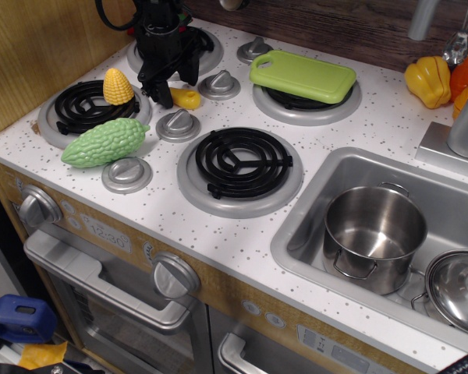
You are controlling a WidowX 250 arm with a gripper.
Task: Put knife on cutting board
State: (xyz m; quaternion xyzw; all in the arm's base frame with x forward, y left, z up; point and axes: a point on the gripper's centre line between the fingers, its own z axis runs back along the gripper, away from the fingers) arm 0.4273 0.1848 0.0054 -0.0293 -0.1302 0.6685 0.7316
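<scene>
The knife [187, 98] lies on the white counter between the two left burners. Only its yellow handle shows; the blade end is hidden behind my gripper. My black gripper [174, 84] hangs just above and left of the knife with its fingers [157, 92] spread open, and nothing is held. The lime-green cutting board [303, 75] lies flat on the back right burner, well to the right of the gripper.
A yellow corn cob [118, 86] sits on the front left burner and a bumpy green gourd [105, 142] lies beside it. Silver knobs [179, 124] stand between the burners. A sink [312, 202] with a steel pot [374, 234] is at the right. A yellow pepper [427, 79] is at the back right.
</scene>
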